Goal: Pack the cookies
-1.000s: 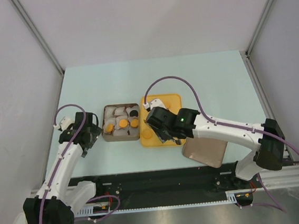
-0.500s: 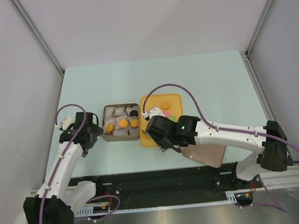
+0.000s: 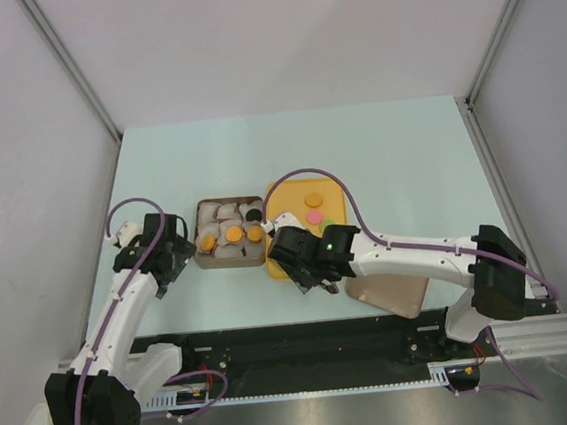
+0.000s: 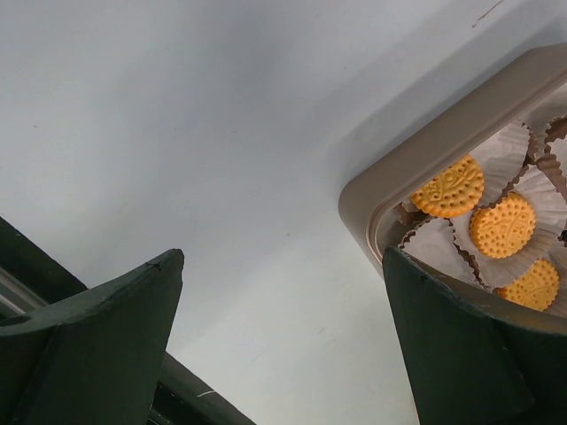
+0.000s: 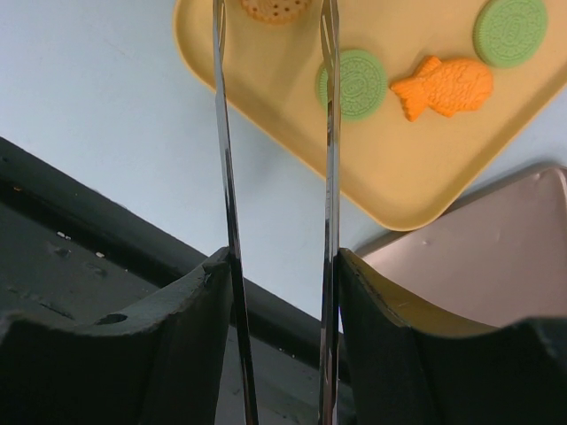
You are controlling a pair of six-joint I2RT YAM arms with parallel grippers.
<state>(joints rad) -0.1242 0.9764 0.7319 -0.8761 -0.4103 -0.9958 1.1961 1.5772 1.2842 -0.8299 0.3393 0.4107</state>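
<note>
The right gripper [image 5: 282,261] is clamping thin metal tongs [image 5: 330,133], half closed, blades framing a round orange cookie [image 5: 275,9] dead ahead on the yellow plastic tray [image 5: 425,177] (this arm is nearer); the left gripper [image 4: 282,257] is hanging wide open, empty.

Yellow tray [image 3: 332,190], tan tin [image 4: 443,142], metal tongs [image 5: 330,177]
</note>
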